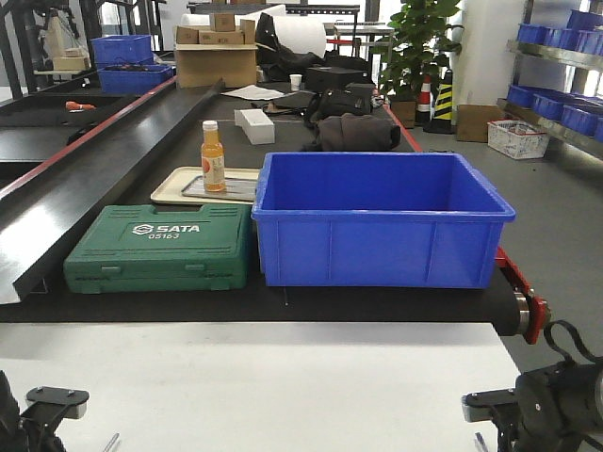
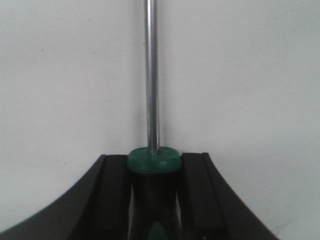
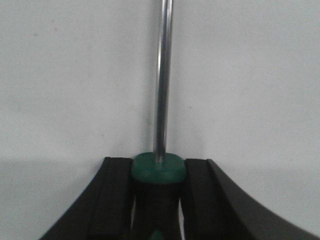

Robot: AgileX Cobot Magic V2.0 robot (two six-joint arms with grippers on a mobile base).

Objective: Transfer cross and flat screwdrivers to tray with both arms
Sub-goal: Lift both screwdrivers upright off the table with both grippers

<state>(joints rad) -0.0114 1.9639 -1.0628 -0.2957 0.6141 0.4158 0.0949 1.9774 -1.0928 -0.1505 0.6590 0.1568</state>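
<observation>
**A:** State of the left gripper [image 2: 155, 160]?

**B:** Jaws drawn in tight on the left screwdriver [image 2: 151, 100], which has a green-and-black plastic handle and a bright steel shaft. Black pads press the handle on both sides just below the green collar. The shaft runs straight out from the wrist over the plain white tabletop [image 1: 283, 386]. The tip is out of frame, so cross or flat cannot be told.

**A:** And the right gripper [image 3: 158, 162]?

**B:** Same reading. It is clamped on the right screwdriver [image 3: 163, 75], same green-and-black handle and steel shaft, held centred between the pads. Tip not visible either. Whether either tool touches the tabletop cannot be told.

**A:** Tray location?

**B:** The flat beige plastic tray [image 1: 170, 193] lies on the black conveyor belt [image 1: 377, 301] beyond the tabletop, well apart from both grippers. It sits just behind the green SATA tool case [image 1: 160, 247] and left of the big blue plastic bin [image 1: 377, 235]. A small orange bottle with a white cap [image 1: 213, 156] stands upright on it.
</observation>
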